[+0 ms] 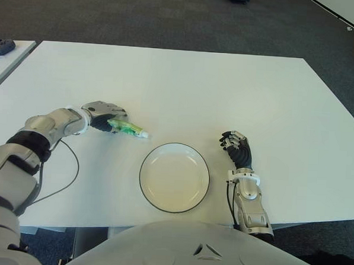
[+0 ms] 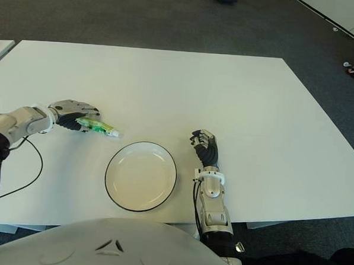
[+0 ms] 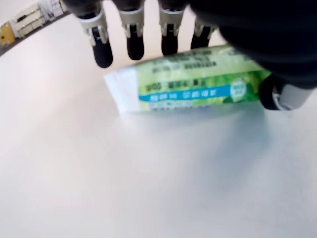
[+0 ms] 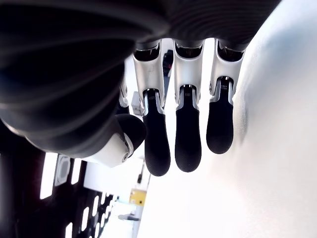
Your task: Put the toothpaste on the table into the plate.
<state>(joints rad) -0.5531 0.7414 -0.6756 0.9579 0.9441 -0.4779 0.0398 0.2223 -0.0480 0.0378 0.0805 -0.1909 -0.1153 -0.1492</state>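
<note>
The toothpaste point(image 1: 128, 129) is a green and white tube lying on the white table point(image 1: 197, 86), its white cap pointing towards the plate. My left hand point(image 1: 103, 117) is over the tube's flat end. In the left wrist view the fingertips point(image 3: 131, 44) stand along one side of the tube point(image 3: 198, 84) and the thumb point(image 3: 280, 94) is at the other side, not clamped on it. The white plate point(image 1: 174, 180) with a dark rim sits just right of the tube, near the table's front edge, with nothing in it. My right hand point(image 1: 235, 148) shows to the right of the plate, fingers relaxed, holding nothing.
A black cable point(image 1: 74, 163) loops on the table beside my left forearm. A second table point(image 1: 5, 61) stands at the far left with a dark object point(image 1: 0, 45) on it. Grey carpet lies beyond the table's far edge.
</note>
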